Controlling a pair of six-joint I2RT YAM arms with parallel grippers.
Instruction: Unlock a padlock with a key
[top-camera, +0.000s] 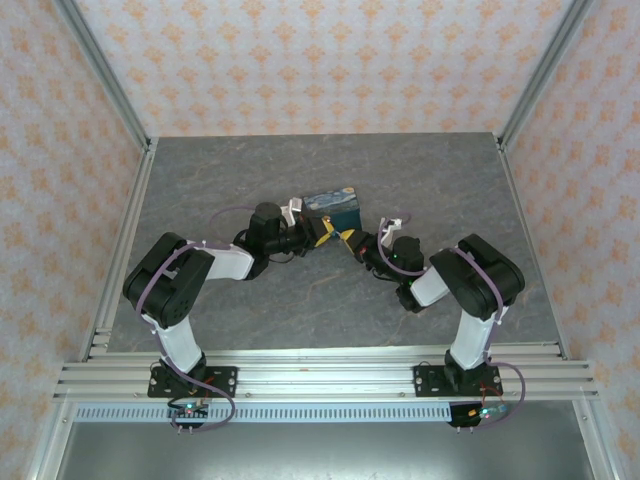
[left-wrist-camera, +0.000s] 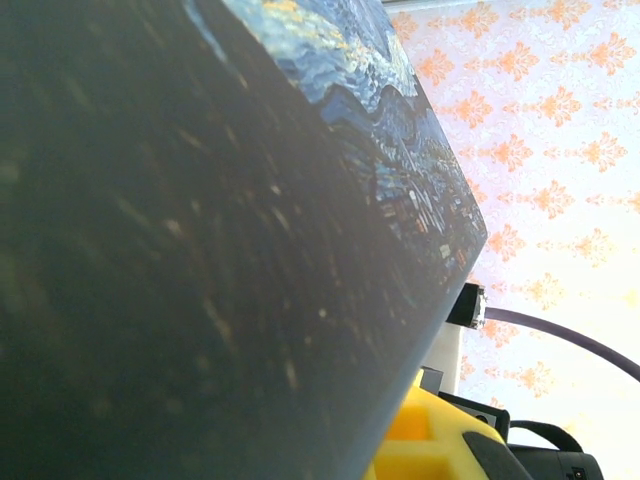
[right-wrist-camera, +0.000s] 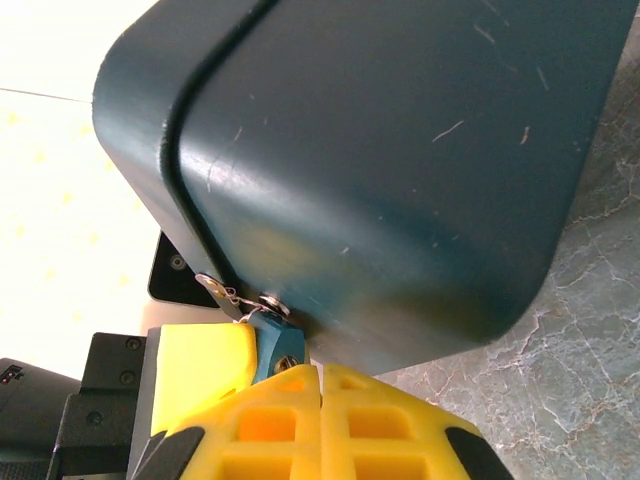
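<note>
A tiny blue padlock (right-wrist-camera: 273, 340) hangs by its metal shackle (right-wrist-camera: 272, 303) from the front of the dark-blue box (right-wrist-camera: 380, 170), which stands mid-table (top-camera: 332, 203). A small silvery key (right-wrist-camera: 210, 288) is held in my right gripper's tips, at the padlock. My right gripper (right-wrist-camera: 320, 372) is shut, jaws pressed together, its tips just under the padlock. One yellow finger (right-wrist-camera: 200, 365) of my left gripper (top-camera: 324, 232) lies against the padlock's left side; its other finger is hidden. Both grippers meet at the box's near side, the right gripper (top-camera: 348, 239) coming from the right.
The box's dark side (left-wrist-camera: 200, 250) sits very close to the left wrist camera, with the left gripper's own yellow finger (left-wrist-camera: 420, 445) at its edge. The grey marbled table (top-camera: 250, 180) is walled by patterned panels and metal posts (top-camera: 105, 75). An aluminium rail (top-camera: 320, 375) runs along the near edge.
</note>
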